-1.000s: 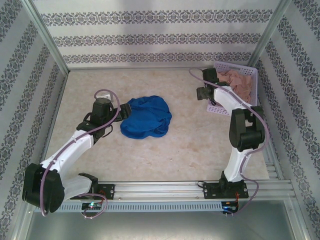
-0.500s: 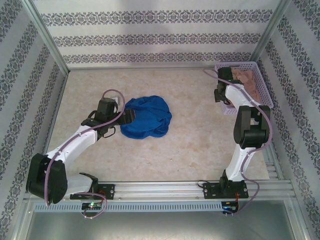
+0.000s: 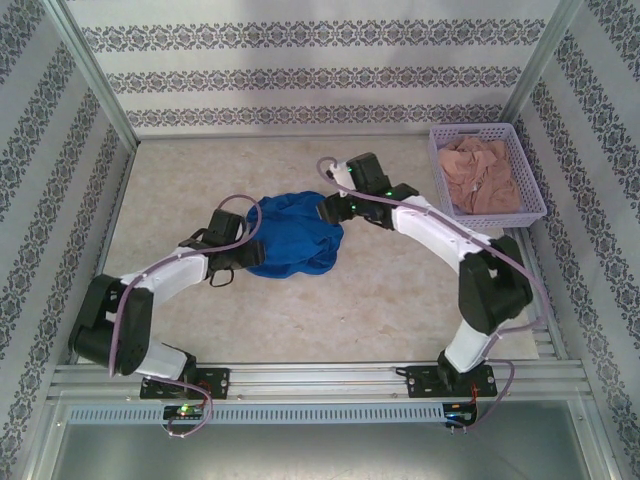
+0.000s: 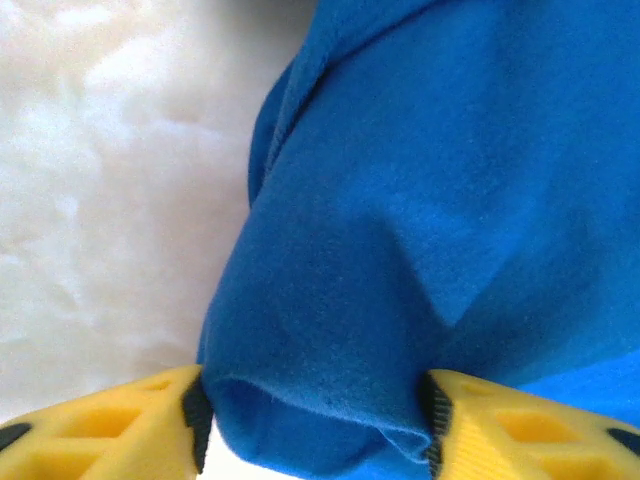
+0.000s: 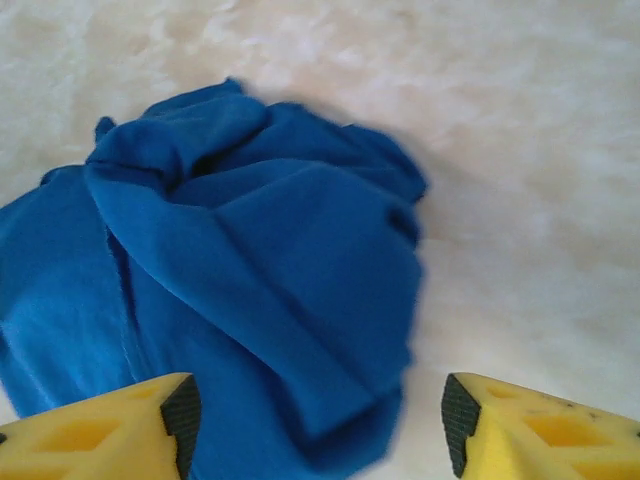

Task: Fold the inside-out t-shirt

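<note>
Blue t-shirt (image 3: 292, 235) lies bunched mid-table. Since a second ago the left gripper (image 4: 315, 415) has closed in, its jaws now closing around a fold at the shirt's left edge, while the right gripper (image 5: 315, 410), jaws apart, has swung over from the basket (image 3: 533, 212) to its far-right edge. Spreading looks imminent; bare table (image 3: 400, 290) surrounds it.

The blue t-shirt (image 3: 295, 235) lies in a crumpled heap near the middle of the marbled worktop (image 3: 380, 290). The left tool (image 3: 240, 252) meets the heap at its left edge; the right tool (image 3: 330, 207) meets it at the upper right edge. Jaw position of either tool cannot be resolved from this view. A lilac perforated basket (image 3: 530, 215) sits at the far right corner of the worktop, well apart from the t-shirt, and contains a pinkish-beige garment (image 3: 482, 175).
</note>
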